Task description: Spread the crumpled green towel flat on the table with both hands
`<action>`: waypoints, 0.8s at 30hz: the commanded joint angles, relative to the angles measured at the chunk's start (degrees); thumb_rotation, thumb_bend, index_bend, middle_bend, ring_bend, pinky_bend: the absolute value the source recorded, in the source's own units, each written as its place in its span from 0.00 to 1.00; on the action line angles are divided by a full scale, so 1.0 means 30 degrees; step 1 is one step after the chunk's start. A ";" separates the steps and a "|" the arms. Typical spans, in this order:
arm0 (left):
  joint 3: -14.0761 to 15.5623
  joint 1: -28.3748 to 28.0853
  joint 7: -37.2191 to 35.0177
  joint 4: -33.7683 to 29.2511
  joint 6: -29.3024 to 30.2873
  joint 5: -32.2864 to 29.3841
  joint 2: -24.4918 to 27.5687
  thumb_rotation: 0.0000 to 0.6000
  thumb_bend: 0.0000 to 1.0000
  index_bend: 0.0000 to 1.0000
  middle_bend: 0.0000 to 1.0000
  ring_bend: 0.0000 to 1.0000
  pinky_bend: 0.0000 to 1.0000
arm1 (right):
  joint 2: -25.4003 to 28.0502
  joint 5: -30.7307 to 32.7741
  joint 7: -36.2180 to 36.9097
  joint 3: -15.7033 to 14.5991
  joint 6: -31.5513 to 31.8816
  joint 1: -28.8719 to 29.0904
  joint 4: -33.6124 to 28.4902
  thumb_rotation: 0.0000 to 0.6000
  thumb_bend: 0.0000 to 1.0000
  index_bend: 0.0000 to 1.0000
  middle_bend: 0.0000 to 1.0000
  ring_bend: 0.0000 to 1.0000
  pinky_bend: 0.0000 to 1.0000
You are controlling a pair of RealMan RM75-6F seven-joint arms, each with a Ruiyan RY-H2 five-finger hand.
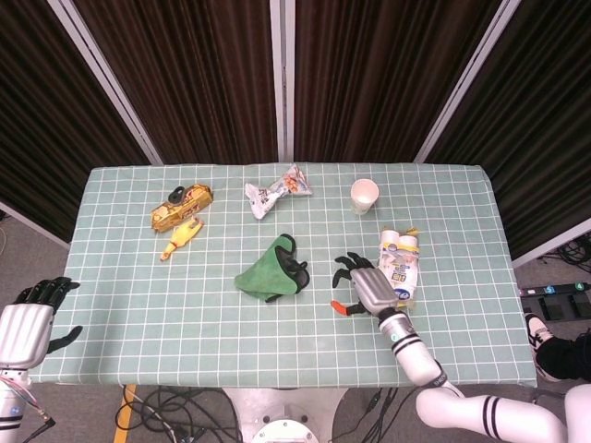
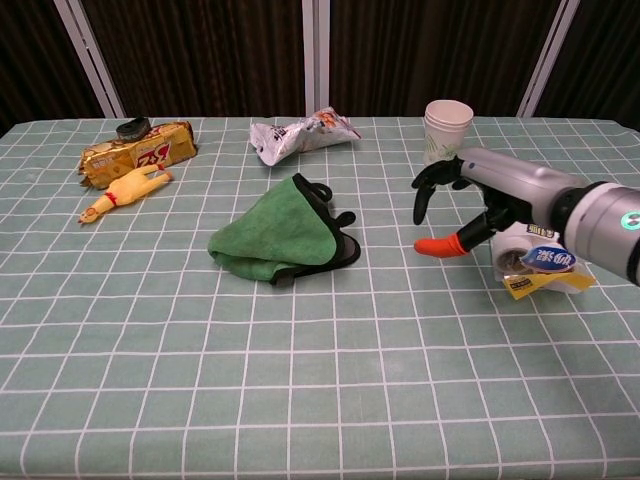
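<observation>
The crumpled green towel (image 1: 269,269) (image 2: 274,238) with black trim lies folded in a heap at the table's middle. My right hand (image 1: 361,286) (image 2: 468,196) hovers over the table a short way to the towel's right, fingers spread, holding nothing; its thumb tip is orange. It does not touch the towel. My left hand (image 1: 26,321) hangs off the table's front left corner, fingers apart and empty; the chest view does not show it.
A pack of white rolls (image 1: 398,268) (image 2: 531,238) lies just right of my right hand. A paper cup (image 1: 365,195) (image 2: 447,133), a crinkled snack bag (image 1: 274,193) (image 2: 300,135), a gold packet (image 1: 181,206) (image 2: 138,153) and a yellow rubber chicken (image 1: 181,239) (image 2: 125,190) sit along the back.
</observation>
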 commanded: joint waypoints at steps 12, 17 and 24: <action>-0.0020 -0.0242 -0.0110 0.0247 -0.0542 -0.0117 -0.0099 1.00 0.06 0.26 0.27 0.23 0.31 | -0.3925 0.3433 -0.0729 0.1340 -0.1500 0.3318 0.4243 0.83 0.21 0.45 0.13 0.00 0.10; -0.0039 -0.0275 -0.0255 0.0412 -0.0616 -0.0161 -0.0117 1.00 0.06 0.26 0.27 0.23 0.31 | -0.4880 0.4020 -0.0958 0.1536 -0.1710 0.4156 0.5450 0.83 0.22 0.45 0.13 0.00 0.10; 0.0004 -0.0191 -0.0534 0.0640 -0.0614 -0.0249 -0.0149 1.00 0.06 0.26 0.27 0.23 0.31 | -0.6137 0.4539 -0.1183 0.1669 -0.1957 0.5148 0.6850 0.82 0.23 0.47 0.13 0.00 0.10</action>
